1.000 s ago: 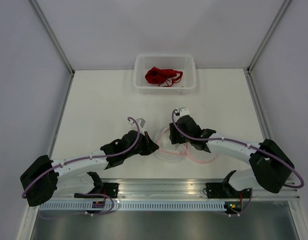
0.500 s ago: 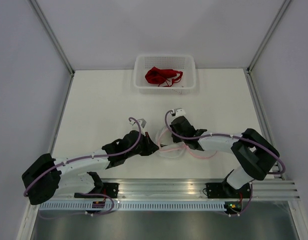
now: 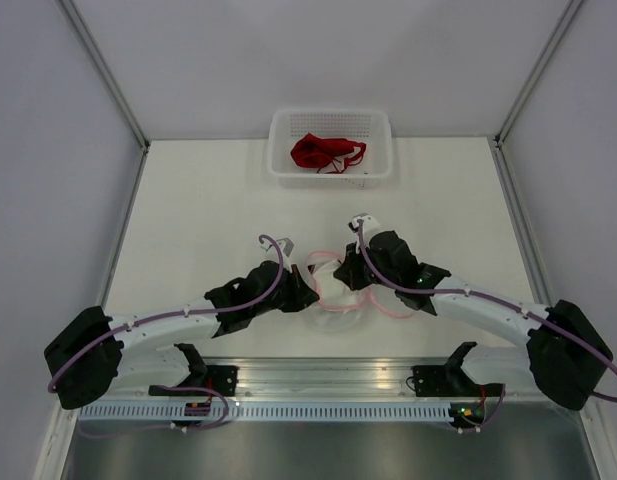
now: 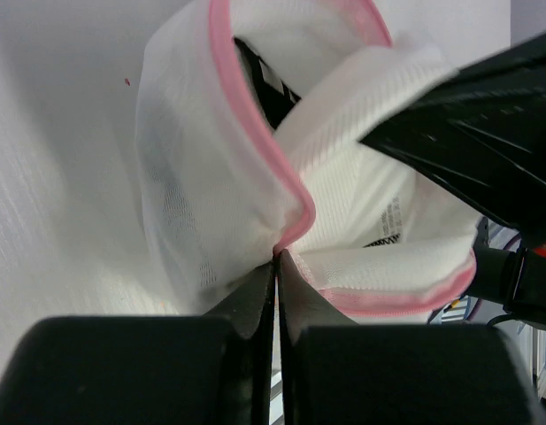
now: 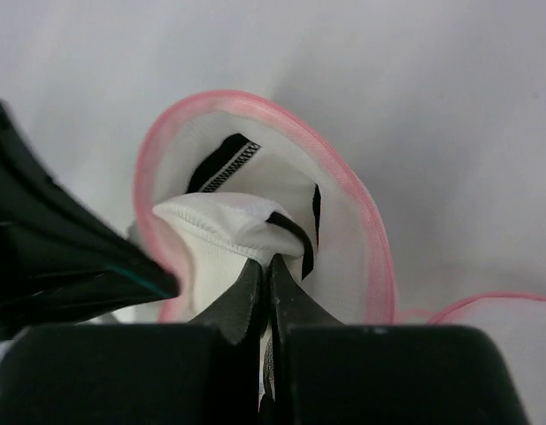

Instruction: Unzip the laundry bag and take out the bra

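The laundry bag (image 3: 326, 290), white mesh with pink zipper trim, lies unzipped between the two arms at the middle of the table. My left gripper (image 4: 276, 257) is shut on its pink rim (image 4: 255, 133) and holds the mouth open. My right gripper (image 5: 268, 261) reaches into that mouth from the right. It is shut on a fold of the bra (image 5: 221, 228), white fabric with black edging, still partly inside the bag (image 5: 365, 230). From above, the left gripper (image 3: 308, 296) and the right gripper (image 3: 341, 276) nearly touch over the bag.
A clear plastic basket (image 3: 380, 172) stands at the back middle with a red garment (image 3: 323, 152) in it. White walls close the table on the left, right and back. The arms' base rail runs along the near edge.
The right gripper has shut on the white fabric inside the bag, and its arm has swung and shifted right. The left gripper has kept its hold on the rim.
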Robot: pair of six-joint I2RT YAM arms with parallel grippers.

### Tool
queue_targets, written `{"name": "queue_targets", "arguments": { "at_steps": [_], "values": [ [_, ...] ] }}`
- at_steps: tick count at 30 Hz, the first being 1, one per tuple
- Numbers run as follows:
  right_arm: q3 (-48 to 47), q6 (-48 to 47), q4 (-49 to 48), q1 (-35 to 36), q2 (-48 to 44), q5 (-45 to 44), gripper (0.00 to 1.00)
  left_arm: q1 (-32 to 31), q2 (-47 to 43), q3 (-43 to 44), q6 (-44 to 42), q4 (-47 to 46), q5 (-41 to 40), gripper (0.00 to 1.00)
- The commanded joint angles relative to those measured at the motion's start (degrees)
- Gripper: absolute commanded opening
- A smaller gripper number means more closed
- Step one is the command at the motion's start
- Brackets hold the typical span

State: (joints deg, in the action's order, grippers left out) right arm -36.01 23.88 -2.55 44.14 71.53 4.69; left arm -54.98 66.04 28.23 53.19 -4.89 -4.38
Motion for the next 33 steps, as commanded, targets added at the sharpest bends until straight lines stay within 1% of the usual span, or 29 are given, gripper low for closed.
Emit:
{"name": "queue_targets", "arguments": {
  "at_steps": [1,4,7,10,12,14,16,17,18,19,20,21,24,29,31,33],
  "values": [
    [1.11,-0.06,-0.09,0.24,-5.07,12.42,0.01,-0.21,0.49,1.83,0.69,-1.79,-0.36,0.02],
    [2.51,0.55,-1.32,0.24,-7.89,16.74,0.0,-0.21,0.58,2.01,0.6,-1.79,-0.45,0.02],
    [4.36,1.34,-4.91,0.24,-10.61,19.03,0.0,-0.13,0.49,2.01,0.6,-1.62,-0.54,0.02],
    [5.69,1.78,-6.33,0.24,-12.11,21.67,0.0,-0.13,0.14,1.83,0.69,-1.27,-0.63,0.02],
    [4.73,0.65,-4.41,0.33,-11.59,21.42,0.0,-0.13,-0.12,1.74,0.78,-1.0,-0.72,0.02],
    [3.5,-1.8,0.85,0.25,-10.36,18.7,0.02,-0.13,-0.3,1.65,0.69,-0.83,-0.8,0.02],
    [2.0,-2.96,4.2,0.24,-9.65,17.81,0.02,-0.13,-0.47,1.65,0.78,-0.74,-0.98,0.02],
    [2.0,-2.53,4.22,0.33,-9.13,17.03,0.03,-0.13,-0.39,1.65,0.69,-0.74,-0.89,0.02],
    [0.86,-2.7,5.17,0.33,-8.78,15.72,0.11,-0.13,-0.47,1.83,0.69,-0.65,-0.89,0.02],
    [-0.1,-2.87,8.58,0.25,-8.25,13.96,0.18,-0.21,-0.39,1.83,0.69,-0.65,-0.98,0.02],
    [-1.42,-3.66,9.65,0.33,-7.38,12.9,0.22,-0.04,-0.47,1.74,0.69,-0.65,-0.98,0.02],
    [-1.78,-4.01,10.45,0.42,-7.19,12.89,0.29,-0.21,-0.21,1.92,0.69,-0.65,-0.98,0.02],
    [-2.92,-4.1,11.33,1.03,-6.31,11.75,0.42,-0.13,0.05,2.27,0.6,-0.65,-0.8,0.02],
    [-4.59,-4.1,11.69,2.0,-3.34,9.38,0.43,-0.21,0.58,2.88,0.51,-0.74,-0.54,0.02],
    [-5.56,-4.02,13.0,2.27,-0.97,4.74,0.43,-0.13,0.49,2.97,0.42,-0.65,-0.45,0.02],
    [-6.88,-2.97,15.28,2.44,0.71,-2.62,0.43,-0.13,0.14,2.8,0.42,-0.57,-0.45,0.02]
  ]
}}
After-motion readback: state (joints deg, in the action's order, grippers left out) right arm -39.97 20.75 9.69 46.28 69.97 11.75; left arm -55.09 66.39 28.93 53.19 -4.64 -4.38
